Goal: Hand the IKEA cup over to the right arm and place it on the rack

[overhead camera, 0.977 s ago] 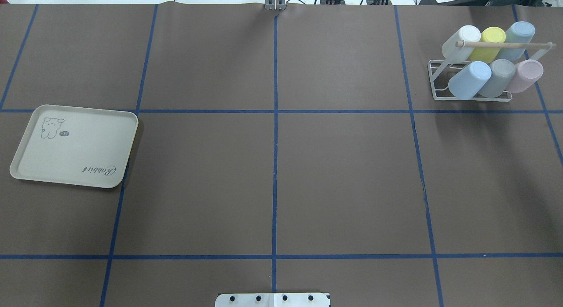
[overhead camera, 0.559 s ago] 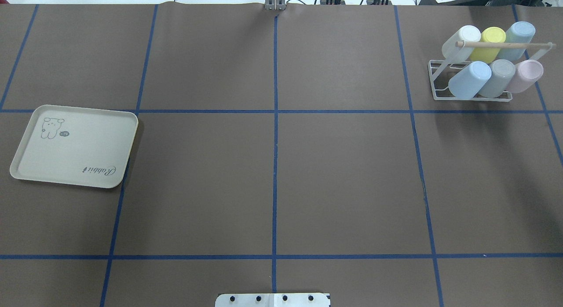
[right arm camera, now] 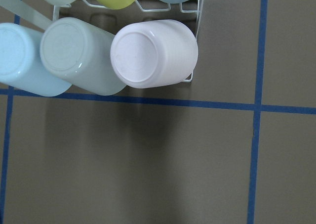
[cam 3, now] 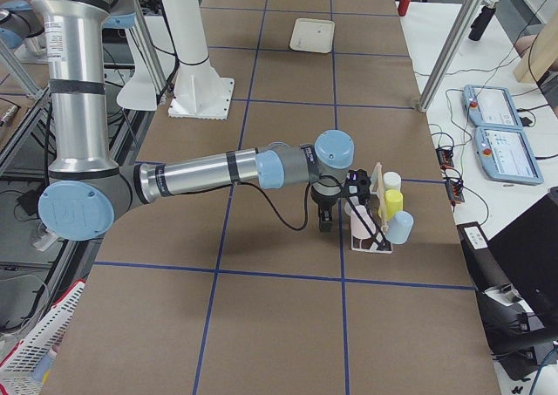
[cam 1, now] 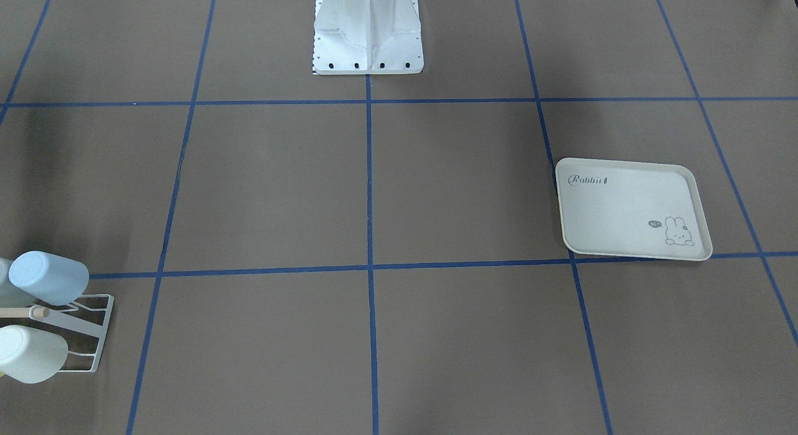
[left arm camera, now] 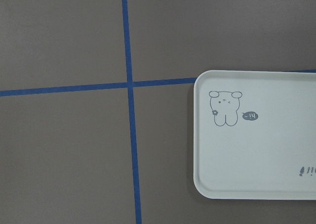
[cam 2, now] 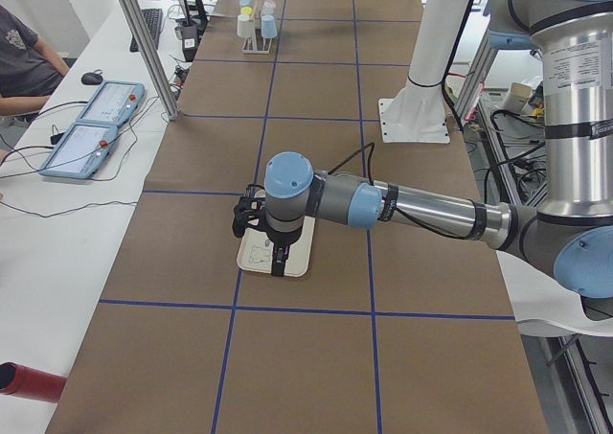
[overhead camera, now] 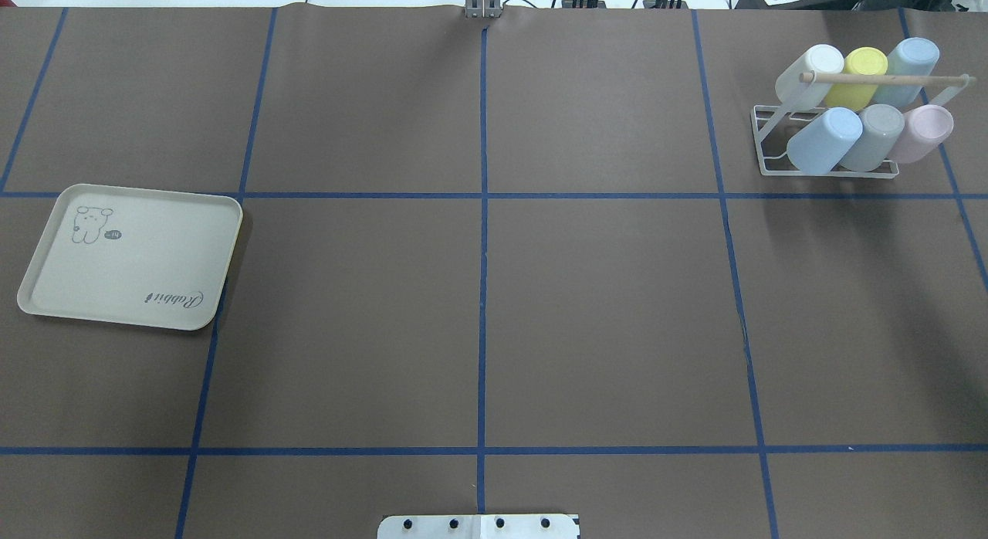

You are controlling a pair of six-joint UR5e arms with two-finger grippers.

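The white wire rack [overhead camera: 759, 141] with its wooden dowel [overhead camera: 884, 79] stands at the table's far right. Several pastel IKEA cups sit on its prongs, among them a pink cup [overhead camera: 922, 132], a grey cup [overhead camera: 872, 136] and a light blue cup [overhead camera: 826, 140]. The right wrist view looks down on the pink cup [right arm camera: 153, 53]. In the exterior right view my right gripper [cam 3: 324, 225] hangs just beside the rack [cam 3: 370, 242]. My left gripper [cam 2: 278, 266] hovers over the tray. Neither gripper's fingers show in a wrist view, so I cannot tell their state.
A cream rabbit-print tray [overhead camera: 131, 257] lies at the table's left, with only its printed surface showing in the left wrist view [left arm camera: 256, 155]. Blue tape lines grid the brown table. The robot's white base [cam 1: 368, 30] stands at the near middle edge.
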